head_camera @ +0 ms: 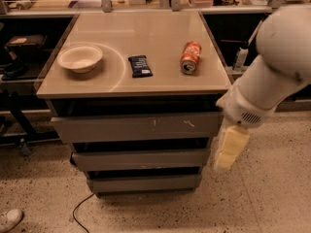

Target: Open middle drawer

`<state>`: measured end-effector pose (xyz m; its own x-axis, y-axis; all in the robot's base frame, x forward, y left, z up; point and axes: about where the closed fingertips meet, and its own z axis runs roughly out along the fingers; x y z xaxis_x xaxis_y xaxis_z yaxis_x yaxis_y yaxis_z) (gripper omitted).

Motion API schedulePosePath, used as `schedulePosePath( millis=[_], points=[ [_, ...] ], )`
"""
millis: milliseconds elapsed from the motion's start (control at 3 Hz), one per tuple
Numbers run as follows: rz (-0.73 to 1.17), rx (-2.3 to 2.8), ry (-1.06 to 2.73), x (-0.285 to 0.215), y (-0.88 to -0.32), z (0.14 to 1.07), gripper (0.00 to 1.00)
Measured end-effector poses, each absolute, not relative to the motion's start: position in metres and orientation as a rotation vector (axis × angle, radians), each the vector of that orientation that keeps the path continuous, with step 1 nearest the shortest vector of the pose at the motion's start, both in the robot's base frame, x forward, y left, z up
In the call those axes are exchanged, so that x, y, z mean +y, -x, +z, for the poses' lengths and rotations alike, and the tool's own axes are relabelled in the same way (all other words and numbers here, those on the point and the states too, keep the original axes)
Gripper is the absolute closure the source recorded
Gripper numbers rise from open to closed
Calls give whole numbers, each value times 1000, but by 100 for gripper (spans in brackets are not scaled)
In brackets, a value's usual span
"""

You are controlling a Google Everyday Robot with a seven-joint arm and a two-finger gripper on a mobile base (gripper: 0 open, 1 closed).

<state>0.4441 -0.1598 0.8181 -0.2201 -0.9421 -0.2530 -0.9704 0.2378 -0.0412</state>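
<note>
Middle drawer: shut, 2nd of three fronts under the surface. Likely rigid and slides w/ a steady pull. Flat front, no handle, so hook the top lip via the dark gap above. Claw hangs just right of the cabinet's front corner, beside the drawer's right end; released. Floor in front gives open room to pull.

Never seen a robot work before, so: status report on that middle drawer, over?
Gripper hangs by cabinet's right side, level with middle drawer. Drawer looks shut. Bowl, snack bar, can on top, not in the way.
</note>
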Motion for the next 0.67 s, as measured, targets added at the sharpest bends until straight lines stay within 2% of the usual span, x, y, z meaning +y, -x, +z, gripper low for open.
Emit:
schedulePosePath(
  millis=[333, 667],
  points=[
    [378, 2346, 1700, -129, -434, 733, 0],
    [490, 2361, 1640, -103, -438, 674, 0]
  ],
)
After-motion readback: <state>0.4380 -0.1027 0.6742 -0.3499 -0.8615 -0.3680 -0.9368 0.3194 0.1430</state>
